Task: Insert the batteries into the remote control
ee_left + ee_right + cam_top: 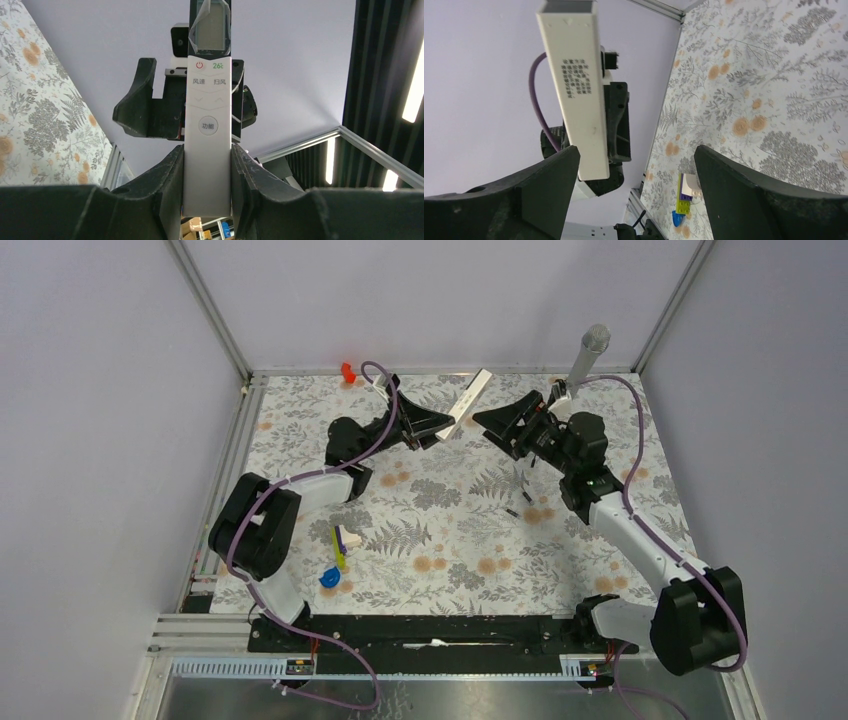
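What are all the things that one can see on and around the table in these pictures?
remote: one, white, held up above the far middle of the table
batteries: two, dark, lying on the table cover in front of the right arm
toy blocks: one cluster, yellow, white and blue, near left part of the table cover
small red thing: one, red, far left corner
cylinder: one, grey, far right corner
table cover: one, grey leaves and orange flowers, over the table
left gripper: one, black, shut on the remote
right gripper: one, black, open, close to the remote
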### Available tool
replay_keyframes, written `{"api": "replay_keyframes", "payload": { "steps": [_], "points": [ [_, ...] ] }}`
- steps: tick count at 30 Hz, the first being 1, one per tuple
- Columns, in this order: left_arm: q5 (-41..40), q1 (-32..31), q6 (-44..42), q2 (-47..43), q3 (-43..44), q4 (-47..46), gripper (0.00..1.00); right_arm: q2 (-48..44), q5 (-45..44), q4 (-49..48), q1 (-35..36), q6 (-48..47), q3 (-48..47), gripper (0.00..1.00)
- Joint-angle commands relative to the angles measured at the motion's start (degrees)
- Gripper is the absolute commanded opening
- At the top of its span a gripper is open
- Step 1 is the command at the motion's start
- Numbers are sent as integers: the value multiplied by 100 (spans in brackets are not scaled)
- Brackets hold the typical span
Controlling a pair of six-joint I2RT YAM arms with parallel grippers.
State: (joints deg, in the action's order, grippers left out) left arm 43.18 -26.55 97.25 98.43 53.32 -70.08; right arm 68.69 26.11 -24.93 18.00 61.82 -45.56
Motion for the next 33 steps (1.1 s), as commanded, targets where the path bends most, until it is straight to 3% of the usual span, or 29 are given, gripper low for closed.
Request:
{"api": "replay_keyframes", "payload": {
  "steps": [1,10,12,15,18,21,23,26,28,31,33],
  "points": [
    [-136,-8,325,-144,3,-732,2,134,171,-783,83,-8,-472,93],
    [-138,-81,-180,-332,43,-288,3,491,36,-1091,446,92,-722,89],
    [-111,-134,-440,-424,91,-1,3,551,-70,-942,566,15,-829,78],
    [-77,-158,-774,-578,142,402,6,505,-344,-607,633,-127,-863,54],
    [-85,-163,-1101,-748,100,732,14,263,-729,-466,634,-351,-762,33],
    [-89,-162,-1382,-954,13,1026,34,184,-804,-265,634,-663,-878,19],
    [-25,-154,-1680,-1133,-43,1243,51,189,-751,-42,635,-924,-1063,15],
    [221,-72,-2917,-1543,170,2676,73,122,-630,380,630,-1581,-1290,10],
    [200,27,-4392,-1941,566,4707,92,58,-461,813,628,-2131,-1474,8],
    [-286,169,-6563,-2416,1227,6922,99,54,241,1589,630,-3067,-1921,8],
    [-584,277,-7611,-2594,1644,7870,99,135,928,2357,635,-3740,-2342,8]
  ]
}}
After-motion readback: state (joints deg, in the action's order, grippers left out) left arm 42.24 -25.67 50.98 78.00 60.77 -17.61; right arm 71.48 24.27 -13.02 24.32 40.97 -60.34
